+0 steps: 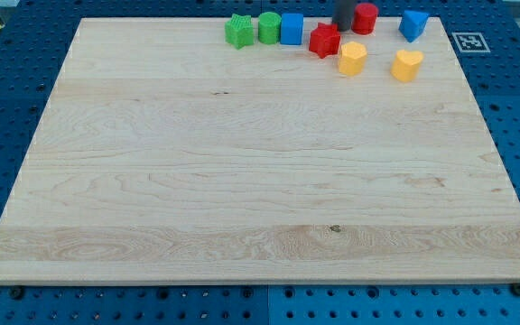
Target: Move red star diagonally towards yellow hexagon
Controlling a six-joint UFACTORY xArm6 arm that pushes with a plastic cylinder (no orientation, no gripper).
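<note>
1. Up at the frame's top edge, we are looking at our tip (342,26), the lower end of the dark rod, which is coming into the picture from above; it has no fingers to open or shut, and it is holding nothing.
2. We are keeping that tip just above and to the right of the red star (324,40), and immediately left of the red cylinder (365,17); whether it is touching either one, we cannot tell.
3. We are finding the red star in the upper middle of the wooden board (242,181), just right of the blue cube (292,28).
4. We are seeing the yellow hexagon (352,58) sitting just below and to the right of the star, very close to it.
5. We are also noting a yellow heart (407,65) further right, and a blue block (413,24) near the upper right corner.
6. We are seeing a green star (238,31) and a green cylinder (269,27) side by side, left of the blue cube.
</note>
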